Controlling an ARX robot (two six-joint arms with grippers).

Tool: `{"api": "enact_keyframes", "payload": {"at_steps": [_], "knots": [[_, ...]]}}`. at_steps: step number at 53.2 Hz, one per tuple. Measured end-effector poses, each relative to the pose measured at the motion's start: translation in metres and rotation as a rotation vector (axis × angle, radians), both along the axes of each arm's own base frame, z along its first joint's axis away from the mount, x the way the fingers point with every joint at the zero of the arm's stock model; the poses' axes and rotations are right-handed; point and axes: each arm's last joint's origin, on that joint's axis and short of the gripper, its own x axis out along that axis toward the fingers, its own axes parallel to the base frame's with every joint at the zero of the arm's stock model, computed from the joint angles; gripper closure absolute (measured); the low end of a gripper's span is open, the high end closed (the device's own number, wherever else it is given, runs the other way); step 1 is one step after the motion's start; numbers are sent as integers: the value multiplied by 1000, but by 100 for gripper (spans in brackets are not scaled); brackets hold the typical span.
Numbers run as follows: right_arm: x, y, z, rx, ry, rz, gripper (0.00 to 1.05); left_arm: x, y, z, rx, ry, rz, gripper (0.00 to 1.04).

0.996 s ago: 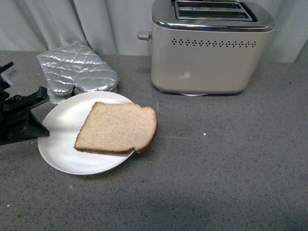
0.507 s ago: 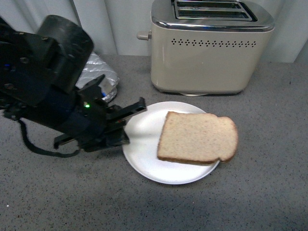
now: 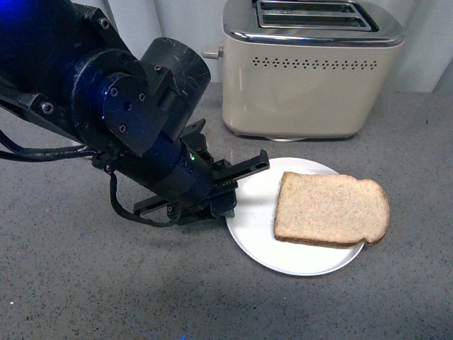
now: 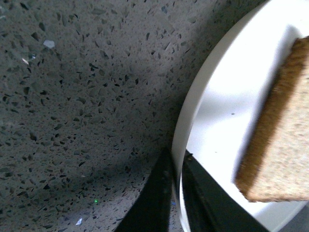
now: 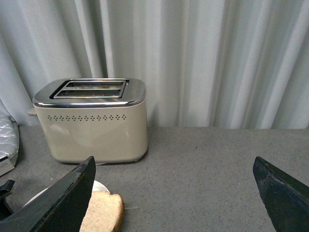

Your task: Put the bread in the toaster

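Note:
A slice of brown bread (image 3: 331, 209) lies flat on a white plate (image 3: 255, 202) in front of the cream toaster (image 3: 308, 74), its rounded end hanging over the plate's right rim. My left gripper (image 3: 230, 191) is shut on the plate's left rim; in the left wrist view the two black fingers (image 4: 159, 193) pinch the rim (image 4: 193, 116) with the bread (image 4: 280, 140) beyond. My right gripper (image 5: 176, 193) is open and empty above the counter, and its view shows the toaster (image 5: 91, 121) and the bread's end (image 5: 104, 212). The right gripper is not in the front view.
The grey speckled counter (image 3: 354, 304) runs all round. A white curtain (image 5: 217, 58) hangs behind the toaster. The toaster's lever (image 3: 210, 52) sticks out on its left side. My left arm's body (image 3: 92, 106) covers the counter's back left.
My left gripper has dragged the plate with the bread rightward, from the left of the counter to in front of the toaster. The arm now hides the silver oven mitt.

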Motion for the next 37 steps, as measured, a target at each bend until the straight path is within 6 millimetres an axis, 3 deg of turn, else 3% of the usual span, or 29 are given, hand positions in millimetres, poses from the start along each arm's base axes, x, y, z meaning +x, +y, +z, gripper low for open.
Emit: {"api": "enact_keyframes", "payload": {"at_steps": [13, 25, 30, 37], "knots": [[0, 0, 0, 0, 0, 0, 10, -5, 10, 18, -54, -85, 67, 56], [0, 0, 0, 0, 0, 0, 10, -20, 41, 70, 5, -436, 237, 22], [0, 0, 0, 0, 0, 0, 10, -44, 64, 91, 65, -625, 329, 5], [0, 0, 0, 0, 0, 0, 10, -88, 93, 97, 164, -741, 389, 8]]}}
